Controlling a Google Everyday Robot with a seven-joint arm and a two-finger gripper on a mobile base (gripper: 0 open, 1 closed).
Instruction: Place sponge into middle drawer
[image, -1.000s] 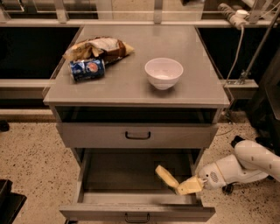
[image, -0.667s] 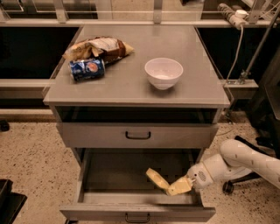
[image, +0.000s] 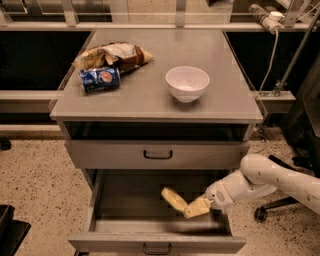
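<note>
In the lower centre of the frame the middle drawer (image: 110, 244) is seen pulled out, its grey interior open to view and its small dark bar handle (image: 157, 248) cut by the bottom edge. The gripper (image: 197, 207) is positioned inside the drawer opening, toward the right side, at the end of a white arm (image: 265, 176) that enters from the right edge of the frame. The yellowish fingers (image: 201, 204) are closed on the lower right end of the sponge (image: 173, 198). The sponge is held tilted, its free end pointing up and to the left, over the drawer floor near the middle; a shadow is cast on the floor just beneath it, and whether it touches the floor cannot be told. Just above, the upper drawer (image: 100, 154) is shut, with its own dark handle at its centre. On the desk (image: 150, 97) a white bowl (image: 187, 83) stands upright right of centre. A blue Pepsi can (image: 100, 79) is laid on its side at the left, and a crumpled chip bag (image: 114, 54) is lying just behind it, touching it. A speckled floor (image: 35, 180) is visible at the lower left.
</note>
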